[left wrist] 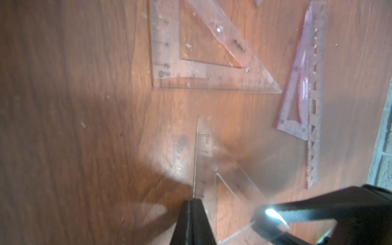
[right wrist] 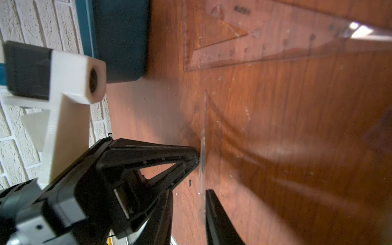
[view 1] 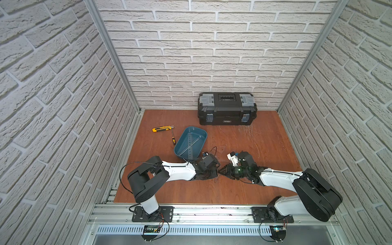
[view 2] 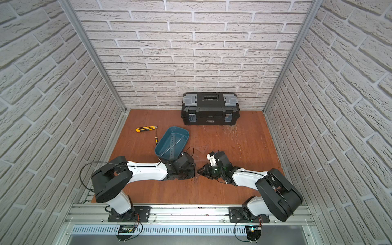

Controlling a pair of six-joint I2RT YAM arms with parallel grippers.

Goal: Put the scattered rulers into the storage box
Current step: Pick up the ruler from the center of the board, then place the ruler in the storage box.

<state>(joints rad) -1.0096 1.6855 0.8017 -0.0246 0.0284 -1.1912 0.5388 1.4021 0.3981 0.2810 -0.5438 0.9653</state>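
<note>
The storage box (view 1: 180, 140) holds a straight ruler (view 1: 189, 146); utility knife (view 1: 162, 128) and screwdriver (view 1: 173, 140) lie left of it, a black toolbox (view 1: 227, 114) beyond, loose set squares (left wrist: 191, 81) on the table (view 1: 254, 191) near it. Stretched low, the left arm (view 1: 180, 171) and right arm (view 1: 277, 178) meet just before the box. The left pincer (left wrist: 191, 203) pinches a clear set square (left wrist: 212, 169); the right pincer (right wrist: 203, 174) straddles it, grip unclear.

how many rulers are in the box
2: a perforated strip lengthwise in the box, a thin clear one crossing it. Other clear ones may go unseen.
</note>
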